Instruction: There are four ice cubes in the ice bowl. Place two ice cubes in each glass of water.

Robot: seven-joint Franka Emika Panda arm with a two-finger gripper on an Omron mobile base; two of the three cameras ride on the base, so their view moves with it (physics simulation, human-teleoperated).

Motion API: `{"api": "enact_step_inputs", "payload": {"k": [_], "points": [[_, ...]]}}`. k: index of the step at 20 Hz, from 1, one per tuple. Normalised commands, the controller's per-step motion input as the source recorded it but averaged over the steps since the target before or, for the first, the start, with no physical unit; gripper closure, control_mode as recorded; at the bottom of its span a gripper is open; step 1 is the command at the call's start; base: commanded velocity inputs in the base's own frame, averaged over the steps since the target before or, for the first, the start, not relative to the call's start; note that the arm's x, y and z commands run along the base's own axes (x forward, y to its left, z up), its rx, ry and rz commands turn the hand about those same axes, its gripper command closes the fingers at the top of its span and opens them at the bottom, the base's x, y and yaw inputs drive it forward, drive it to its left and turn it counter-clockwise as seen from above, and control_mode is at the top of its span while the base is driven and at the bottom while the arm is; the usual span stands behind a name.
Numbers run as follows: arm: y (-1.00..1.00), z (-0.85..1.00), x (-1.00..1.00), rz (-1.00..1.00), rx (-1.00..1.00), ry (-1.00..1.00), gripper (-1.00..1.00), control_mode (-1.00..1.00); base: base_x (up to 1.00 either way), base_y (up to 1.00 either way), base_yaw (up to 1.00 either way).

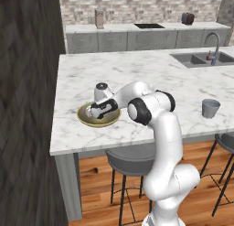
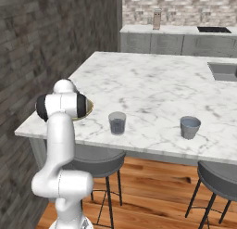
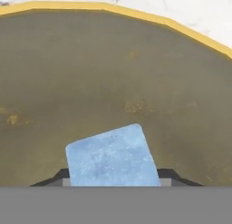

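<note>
We log: ice cube (image 3: pixel 113 157) btm ctr, hand view | gripper (image 3: pixel 113 181) jaws clamped on it | ice bowl (image 3: pixel 136 60) behind.

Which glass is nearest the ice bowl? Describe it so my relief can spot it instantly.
On the marble island counter, find the brassy ice bowl at the corner by the dark brick wall. The nearer glass stands just beyond it along the stool-side edge, its contents darker than the far glass.

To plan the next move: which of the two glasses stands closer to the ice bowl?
The glass of water just right of the ice bowl in the right base view; the other glass stands farther right.
</note>
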Motion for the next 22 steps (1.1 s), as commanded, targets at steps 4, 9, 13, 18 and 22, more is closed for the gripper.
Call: {"api": "enact_step_inputs", "payload": {"k": [4,9,13,18,22], "points": [[-0.2,0.89,-0.84,-0.18,0.09,0.18,1.0,-1.0,0.0,0.0,0.0],[-0.49,1.0,-1.0,-0.2,0.09,0.11,1.0,-1.0,0.0,0.0,0.0],[-0.54,1.0,-1.0,-0.18,0.02,0.05,1.0,-1.0,0.0,0.0,0.0],[-0.68,0.95,-1.0,-0.23,0.0,0.1,1.0,-1.0,0.0,0.0,0.0],[-0.89,0.86,-1.0,-0.22,0.0,0.05,1.0,-1.0,0.0,0.0,0.0]]}}
